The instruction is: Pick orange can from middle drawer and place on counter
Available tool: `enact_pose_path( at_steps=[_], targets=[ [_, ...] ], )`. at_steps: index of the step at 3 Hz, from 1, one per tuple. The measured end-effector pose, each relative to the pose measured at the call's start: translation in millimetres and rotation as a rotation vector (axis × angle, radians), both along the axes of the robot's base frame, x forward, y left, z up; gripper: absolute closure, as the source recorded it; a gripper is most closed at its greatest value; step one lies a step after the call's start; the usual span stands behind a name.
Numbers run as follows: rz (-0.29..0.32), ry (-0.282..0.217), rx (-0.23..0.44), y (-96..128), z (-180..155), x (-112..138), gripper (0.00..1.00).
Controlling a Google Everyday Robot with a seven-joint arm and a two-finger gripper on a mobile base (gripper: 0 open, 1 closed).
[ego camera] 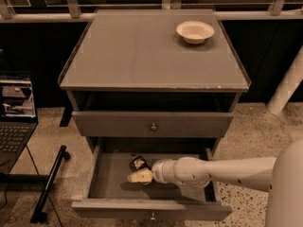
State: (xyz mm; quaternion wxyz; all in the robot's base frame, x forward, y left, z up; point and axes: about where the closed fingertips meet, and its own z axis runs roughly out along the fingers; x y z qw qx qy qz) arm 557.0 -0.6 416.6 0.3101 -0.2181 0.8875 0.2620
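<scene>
The middle drawer is pulled open at the bottom of the cabinet. A small can-like thing with dark and pale patches, the orange can, lies on the drawer floor near the middle. My gripper is inside the drawer, on the white arm that reaches in from the right. It sits just in front of the can, close to or touching it. The counter is the flat grey cabinet top above.
A white bowl stands on the counter's back right. The upper drawer is closed. An open laptop is at the left, with a black wheeled bar on the floor beside the cabinet. A white post stands at the right.
</scene>
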Motion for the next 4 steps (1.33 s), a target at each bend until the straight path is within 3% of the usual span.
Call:
enact_pose_path(
  at_steps=[3,4],
  targets=[
    [0.053,0.037,-0.050,22,-34,11,0.00],
    [0.055,0.037,-0.051,22,-34,11,0.17]
  ],
)
